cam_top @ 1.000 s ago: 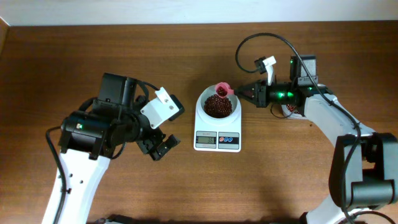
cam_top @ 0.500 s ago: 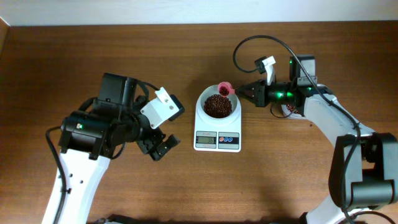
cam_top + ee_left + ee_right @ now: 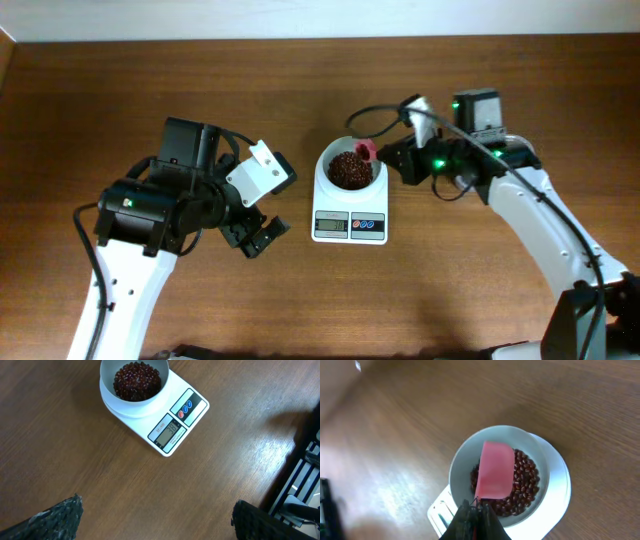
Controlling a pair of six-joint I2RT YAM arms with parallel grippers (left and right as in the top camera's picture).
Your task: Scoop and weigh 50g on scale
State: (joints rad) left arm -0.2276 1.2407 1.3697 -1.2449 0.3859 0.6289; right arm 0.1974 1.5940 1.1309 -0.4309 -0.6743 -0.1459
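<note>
My right fingers (image 3: 475, 516) are pinched shut on the narrow end of a pink scoop (image 3: 495, 470). The scoop sticks out over the white bowl (image 3: 462, 457) and sits above the beans (image 3: 526, 480) heaped inside. From overhead, that arm comes up from the lower right corner, bends at the elbow, and points its wrist left at the bowl's right rim. A black cable loops just above it.

My left fingers (image 3: 256, 236) are spread wide with nothing between them. They hang over bare wood just left of the scale (image 3: 350, 226), close to it but not touching. That arm rises from the lower left with its wrist angled toward the scale.

The scale sits mid-tabletop with its bowl on the far side. Its display (image 3: 169, 430) and its red and blue buttons (image 3: 183, 410) face the near edge.

There is open wood on every side of the scale, with the widest stretch behind it, running to the far edge of the tabletop (image 3: 300, 70). A pale strip lies beyond that edge.

The display shows the digits 38. I can't make out any other lettering.
</note>
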